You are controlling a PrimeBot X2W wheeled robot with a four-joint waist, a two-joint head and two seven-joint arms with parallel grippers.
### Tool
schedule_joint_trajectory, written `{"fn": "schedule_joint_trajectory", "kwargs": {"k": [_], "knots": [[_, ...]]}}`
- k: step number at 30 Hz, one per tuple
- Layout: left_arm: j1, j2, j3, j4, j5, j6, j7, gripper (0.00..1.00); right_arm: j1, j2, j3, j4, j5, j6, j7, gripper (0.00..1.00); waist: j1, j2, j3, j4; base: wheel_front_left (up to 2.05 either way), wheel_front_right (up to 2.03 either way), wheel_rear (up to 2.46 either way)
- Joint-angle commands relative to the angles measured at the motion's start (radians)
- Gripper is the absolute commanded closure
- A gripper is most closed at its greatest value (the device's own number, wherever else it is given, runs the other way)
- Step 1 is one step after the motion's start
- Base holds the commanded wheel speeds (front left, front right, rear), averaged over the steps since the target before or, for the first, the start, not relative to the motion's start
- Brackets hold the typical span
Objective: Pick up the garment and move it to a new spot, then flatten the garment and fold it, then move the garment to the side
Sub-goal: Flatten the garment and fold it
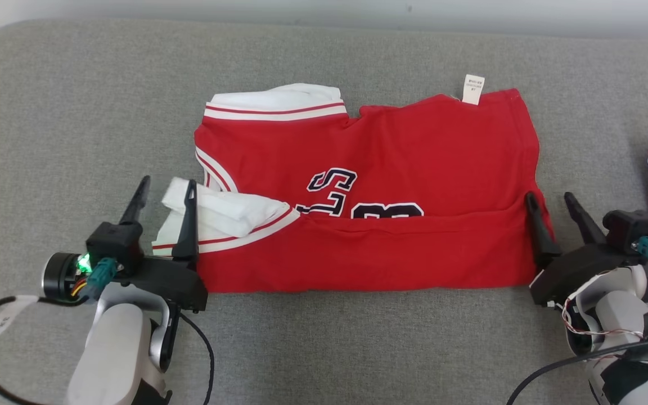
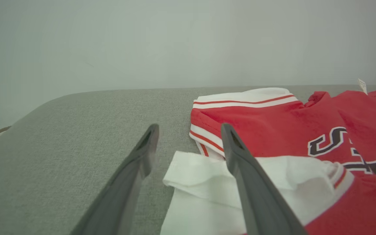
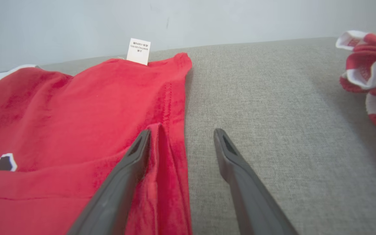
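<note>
Left gripper point(image 1: 167, 181) spread wide, one finger over the white sleeve point(image 1: 228, 211) — right gripper point(image 1: 549, 196) likewise parted, straddling the opposite edge. Red shirt point(image 1: 414, 152) part-folded, flat on grey cushion point(image 1: 324, 349) between both.

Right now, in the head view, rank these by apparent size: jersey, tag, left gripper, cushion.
1. cushion
2. jersey
3. left gripper, though it sits nearer the camera, which enlarges it
4. tag
</note>
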Motion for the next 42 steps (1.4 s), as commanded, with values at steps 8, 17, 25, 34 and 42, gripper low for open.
{"fn": "schedule_joint_trajectory", "kwargs": {"k": [8,17,25,34,42], "knots": [[0.126,0.002,0.014,-0.096,-0.03,0.016,-0.001,0.0,0.145,0.058,-0.17,-0.127,-0.129,-0.001,-0.001,0.0,-0.0002,-0.0002,-0.041,0.014,0.0,0.0,0.0],[0.274,0.003,0.007,-0.165,-0.062,0.03,-0.001,0.0,0.257,0.088,-0.167,-0.207,-0.172,-0.001,-0.001,0.0,-0.0002,-0.0002,-0.043,0.019,0.0,0.0,0.0],[0.289,0.003,-0.008,-0.169,-0.077,0.037,-0.001,0.0,0.256,0.111,-0.239,-0.159,-0.243,-0.001,-0.001,0.0,-0.0002,-0.0002,-0.048,0.036,0.0,0.0,0.0],[0.3,0.002,-0.017,-0.178,-0.078,0.042,-0.001,0.0,0.253,0.134,-0.227,-0.08,-0.232,-0.001,0.004,0.79,-0.0002,-0.0002,-0.055,0.045,0.0,0.0,0.0],[0.334,0.002,-0.013,-0.164,-0.085,0.044,-0.001,0.0,0.293,0.117,-0.246,-0.132,-0.213,-0.001,0.0,1.0,-0.0002,-0.0002,-0.09,0.038,0.0,0.0,0.0]]}}
